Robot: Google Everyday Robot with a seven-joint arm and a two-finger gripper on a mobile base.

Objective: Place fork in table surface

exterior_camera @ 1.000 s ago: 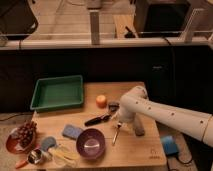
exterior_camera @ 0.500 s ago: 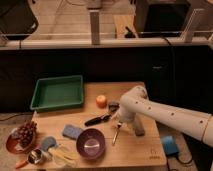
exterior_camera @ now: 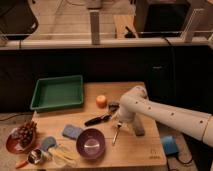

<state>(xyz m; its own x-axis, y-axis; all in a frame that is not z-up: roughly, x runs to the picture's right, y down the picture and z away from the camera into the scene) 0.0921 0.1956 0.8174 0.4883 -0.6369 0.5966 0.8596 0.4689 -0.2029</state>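
The fork [exterior_camera: 116,135] is a thin silvery strip on the table surface [exterior_camera: 140,150], just right of the purple bowl [exterior_camera: 91,143]. Its upper end reaches up to my gripper [exterior_camera: 119,123], which hangs at the end of the white arm [exterior_camera: 165,115] coming in from the right. I cannot tell whether the gripper touches the fork's upper end or whether the fork lies flat.
A green tray [exterior_camera: 57,92] sits at the back left, an orange [exterior_camera: 101,101] and a black-handled utensil [exterior_camera: 97,120] mid-table. A grey bar [exterior_camera: 136,126] lies under the arm. A blue sponge [exterior_camera: 72,132], a plate of grapes [exterior_camera: 22,136] and small items are front left.
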